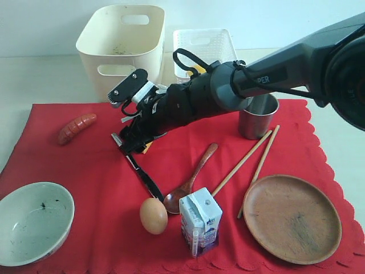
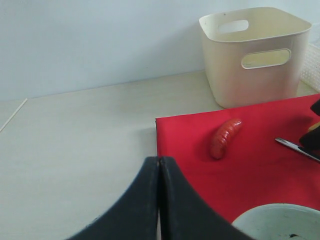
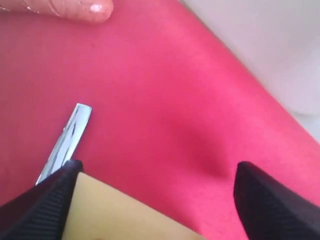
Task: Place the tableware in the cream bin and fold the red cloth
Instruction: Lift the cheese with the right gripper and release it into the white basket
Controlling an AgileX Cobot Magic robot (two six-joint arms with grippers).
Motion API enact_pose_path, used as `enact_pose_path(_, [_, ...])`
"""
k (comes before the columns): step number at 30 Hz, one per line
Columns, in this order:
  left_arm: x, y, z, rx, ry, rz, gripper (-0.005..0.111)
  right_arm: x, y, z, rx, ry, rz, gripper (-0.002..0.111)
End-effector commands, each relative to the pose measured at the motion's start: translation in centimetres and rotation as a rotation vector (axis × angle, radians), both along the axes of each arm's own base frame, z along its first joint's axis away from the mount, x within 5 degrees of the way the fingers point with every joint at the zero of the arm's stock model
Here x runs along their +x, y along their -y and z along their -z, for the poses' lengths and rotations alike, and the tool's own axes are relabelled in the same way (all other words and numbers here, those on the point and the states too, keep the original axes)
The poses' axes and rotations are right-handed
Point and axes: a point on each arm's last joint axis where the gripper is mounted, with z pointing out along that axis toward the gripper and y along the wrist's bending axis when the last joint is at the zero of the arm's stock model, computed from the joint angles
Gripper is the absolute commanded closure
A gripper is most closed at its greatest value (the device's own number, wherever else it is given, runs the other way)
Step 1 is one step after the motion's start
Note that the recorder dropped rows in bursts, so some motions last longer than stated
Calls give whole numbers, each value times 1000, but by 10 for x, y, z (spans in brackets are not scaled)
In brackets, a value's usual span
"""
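Observation:
The red cloth [image 1: 97,171] lies spread flat, carrying a pale speckled bowl [image 1: 34,220], silver knife [image 1: 140,168], dark wooden spoon [image 1: 191,180], chopsticks [image 1: 245,160], steel cup [image 1: 258,116] and brown wooden plate [image 1: 292,218]. Behind the cloth stands the cream bin [image 1: 122,45]. My right gripper [image 1: 131,144] reaches across to the knife's tip and stands open [image 3: 160,167] low over the cloth [image 3: 165,90]. A yellow cheese piece [image 3: 115,210] lies against one finger, with the knife tip [image 3: 65,142] just beyond. My left gripper [image 2: 159,160] is shut and empty, off the cloth's left edge.
A sausage [image 1: 77,128] lies on the cloth's left part. An egg [image 1: 153,215] and a milk carton [image 1: 199,221] stand near the front. A white perforated basket [image 1: 202,45] sits beside the cream bin. The right arm spans the cloth's back half.

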Motion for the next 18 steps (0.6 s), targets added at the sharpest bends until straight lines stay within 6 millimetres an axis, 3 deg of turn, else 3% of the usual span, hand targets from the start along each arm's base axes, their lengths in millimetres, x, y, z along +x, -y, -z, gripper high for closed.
enact_pose_path(1, [0, 0, 0, -6, 9, -3, 107, -1, 2, 4, -26, -28, -7, 41])
enact_pose_path(13, [0, 0, 0, -6, 9, -3, 107, 0, 2, -25, 21, -8, 13, 97])
enact_pose_path(16, [0, 0, 0, -6, 9, -3, 107, -1, 2, -33, 44, -17, 36, 108])
enact_pose_path(18, [0, 0, 0, -6, 9, -3, 107, -1, 2, -39, 53, -17, 40, 108])
